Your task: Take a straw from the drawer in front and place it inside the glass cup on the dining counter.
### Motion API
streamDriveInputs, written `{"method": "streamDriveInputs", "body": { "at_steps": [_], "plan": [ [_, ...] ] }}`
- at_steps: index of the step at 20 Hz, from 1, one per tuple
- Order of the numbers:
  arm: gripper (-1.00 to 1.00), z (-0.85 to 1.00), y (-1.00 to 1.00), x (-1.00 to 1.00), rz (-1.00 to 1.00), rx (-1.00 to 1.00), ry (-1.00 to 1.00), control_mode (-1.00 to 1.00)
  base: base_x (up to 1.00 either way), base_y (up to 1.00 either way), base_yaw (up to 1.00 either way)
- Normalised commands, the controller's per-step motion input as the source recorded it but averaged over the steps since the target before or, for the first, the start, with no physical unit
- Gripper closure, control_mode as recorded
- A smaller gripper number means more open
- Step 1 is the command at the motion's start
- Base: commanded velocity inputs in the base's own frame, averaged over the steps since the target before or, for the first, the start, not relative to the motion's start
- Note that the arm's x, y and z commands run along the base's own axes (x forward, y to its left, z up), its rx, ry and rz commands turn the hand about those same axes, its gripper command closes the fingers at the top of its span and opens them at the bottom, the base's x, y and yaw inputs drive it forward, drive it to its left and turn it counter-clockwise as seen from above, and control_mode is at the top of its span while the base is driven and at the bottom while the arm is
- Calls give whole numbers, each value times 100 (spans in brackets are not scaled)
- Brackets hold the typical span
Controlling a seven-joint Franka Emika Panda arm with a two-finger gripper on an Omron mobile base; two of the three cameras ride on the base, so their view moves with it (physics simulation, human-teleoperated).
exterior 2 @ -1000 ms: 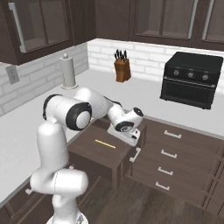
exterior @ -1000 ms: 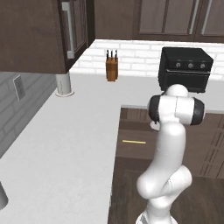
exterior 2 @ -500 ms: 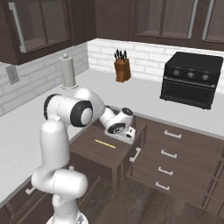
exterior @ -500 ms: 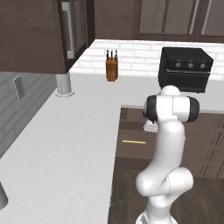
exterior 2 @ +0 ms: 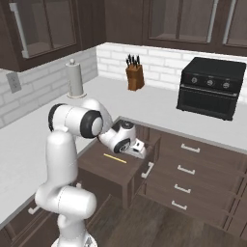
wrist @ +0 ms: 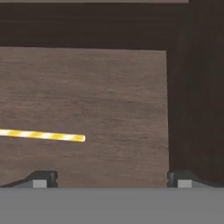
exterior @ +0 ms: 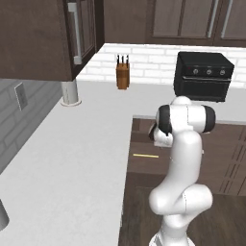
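The drawer [exterior 2: 129, 170] stands pulled out, its dark wooden floor bare around the straw [exterior 2: 115, 158]. The straw is a thin pale yellow stick lying flat in it, and it also shows as the straw [exterior: 145, 155] and the straw [wrist: 43, 135], where it is striped yellow and white with its end near the middle. My gripper [exterior 2: 139, 153] hangs open just above the drawer floor, to the right of the straw's end and apart from it. In the hand view the gripper [wrist: 111, 179] has its fingertips [wrist: 43, 178] spread wide, nothing between them. The glass cup and dining counter are out of view.
The drawer's side wall [wrist: 192, 96] rises close to the right fingertip. A black toaster oven [exterior 2: 210, 87], a knife block [exterior 2: 134, 76] and a paper towel roll [exterior 2: 75, 79] stand on the white L-shaped counter [exterior: 72, 158]. More drawers [exterior 2: 188, 166] lie to the right.
The arm has swung a little to the left and the hand has come down over the open drawer, nearer the straw. The straw has moved slightly to the left with the drawer.
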Motion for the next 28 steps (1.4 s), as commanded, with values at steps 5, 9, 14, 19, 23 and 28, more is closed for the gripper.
{"method": "streamDriveInputs", "body": {
  "at_steps": [5,9,14,19,23,28],
  "plan": [
    [-100,-25,-64,2,-10,-11,0,-100,0,0,0],
    [-100,-5,-100,-2,-7,-2,0,-100,0,0,0],
    [-100,0,-100,-8,-5,0,0,-100,0,0,0],
    [-100,0,-100,-5,-4,0,0,-100,0,0,0],
    [-100,0,-100,-37,-1,0,-1,-100,0,0,0],
    [-100,25,-8,-98,17,0,-16,-100,0,0,0]
  ]
}}
